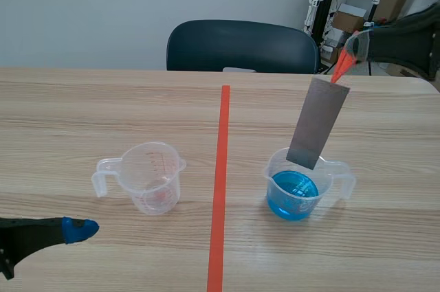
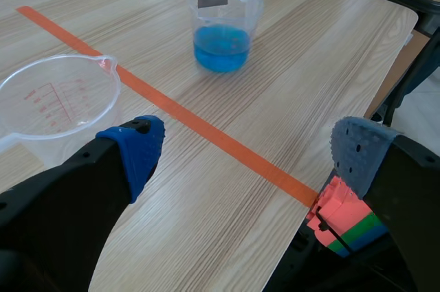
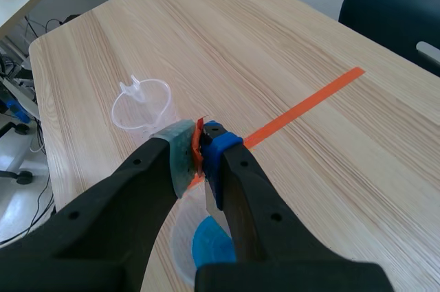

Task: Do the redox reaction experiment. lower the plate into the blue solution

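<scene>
The left gripper [image 2: 247, 158] is hovering low over the near table [image 1: 69, 113] edge. Its blue-padded fingers are standing wide apart with nothing between them, well away from the beaker [image 1: 299, 185]. The grey metal plate [image 1: 317, 121] is hanging tilted directly over that beaker. Its lower edge is sitting at about the beaker's rim, above the blue solution [image 1: 294, 189] and not visibly dipping into it. The right gripper [image 1: 349, 55] is hanging above and behind the beaker, its fingers pinching the orange tab [image 1: 342, 66] at the plate's top end. The orange-red tape line [image 1: 220, 182] is running past just beside the beaker. Beyond that line, well apart from the beaker, an empty clear measuring cup [image 1: 152, 176] with red markings is standing upright. A dark chair [image 1: 240, 46] is sitting at the table's far edge.
</scene>
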`<action>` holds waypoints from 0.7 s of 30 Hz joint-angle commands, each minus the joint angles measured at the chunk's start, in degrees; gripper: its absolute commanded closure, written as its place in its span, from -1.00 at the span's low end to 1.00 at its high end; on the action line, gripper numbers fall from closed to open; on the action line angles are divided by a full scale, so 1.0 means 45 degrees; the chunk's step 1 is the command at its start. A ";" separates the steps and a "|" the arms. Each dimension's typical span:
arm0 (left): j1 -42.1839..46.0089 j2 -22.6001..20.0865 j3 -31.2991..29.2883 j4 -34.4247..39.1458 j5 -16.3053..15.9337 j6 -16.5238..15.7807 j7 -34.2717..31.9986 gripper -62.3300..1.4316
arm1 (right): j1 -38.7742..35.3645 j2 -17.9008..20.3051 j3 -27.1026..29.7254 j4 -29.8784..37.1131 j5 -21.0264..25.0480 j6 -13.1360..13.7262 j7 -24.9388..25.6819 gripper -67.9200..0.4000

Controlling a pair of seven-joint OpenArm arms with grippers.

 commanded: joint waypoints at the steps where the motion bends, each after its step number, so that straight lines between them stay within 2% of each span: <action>1: 0.0267 0.0063 -0.0015 0.0141 -0.0136 0.0117 -0.0160 -0.74 | 0.0058 -0.0102 0.0189 0.0039 -0.0029 0.0199 0.0257 0.98; 4: 0.0743 0.0083 -0.0102 0.0102 -0.0121 0.0563 -0.0345 -0.75 | -0.0053 -0.0389 0.0189 -0.0136 -0.0219 0.0199 0.0262 0.98; 7: 0.1175 0.0291 -0.0461 -0.0185 0.0083 0.0651 -0.1496 -0.75 | -0.0185 -0.0622 0.0189 -0.0369 -0.0316 0.0199 0.0267 0.98; 14: 0.1433 0.0835 -0.1015 -0.1564 0.2312 0.1462 -0.4668 -0.75 | -0.0457 -0.1321 0.0189 -0.1132 -0.0821 0.0199 0.0301 0.98; 21: 0.1428 0.1059 -0.1015 -0.3696 0.2880 0.2686 -0.7791 -0.74 | -0.0529 -0.1875 0.0189 -0.1758 -0.1117 0.0199 0.0257 0.98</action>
